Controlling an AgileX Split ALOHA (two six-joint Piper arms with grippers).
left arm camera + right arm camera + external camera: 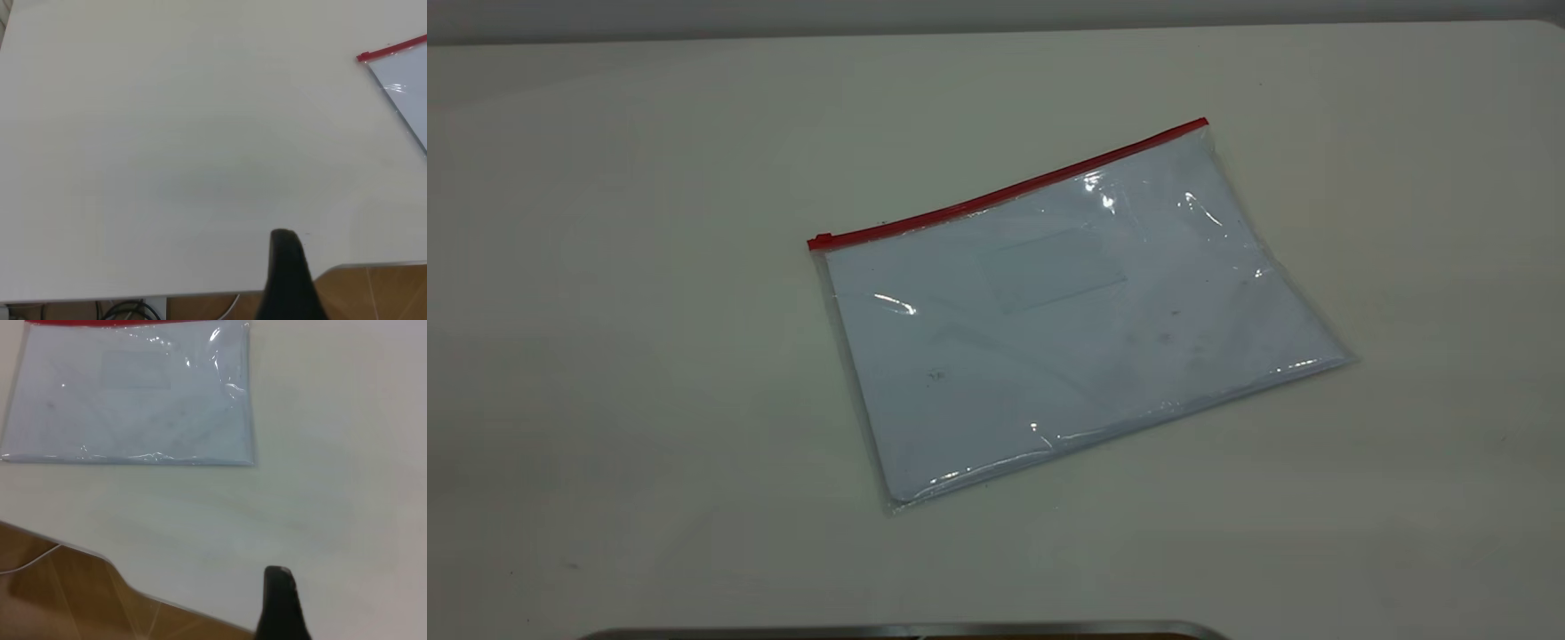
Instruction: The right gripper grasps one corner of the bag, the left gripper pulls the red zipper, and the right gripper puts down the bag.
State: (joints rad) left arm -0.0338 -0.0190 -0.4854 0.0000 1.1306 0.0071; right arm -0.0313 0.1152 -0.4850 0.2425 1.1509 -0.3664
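Fingers' state unclear on left gripper (287, 280) and right gripper (281, 603); bag (1067, 311) untouched, right must grasp a corner.

In the exterior view, neither of the 2 arms appears anywhere in the frame. In the left wrist view, the left gripper (288, 280) shows only as 1 dark finger rising from the bottom edge, right of centre. In the right wrist view, the right gripper (283, 607) likewise shows as 1 black tapered finger at the bottom edge, right of centre. How either pair of fingers stands cannot be made out.
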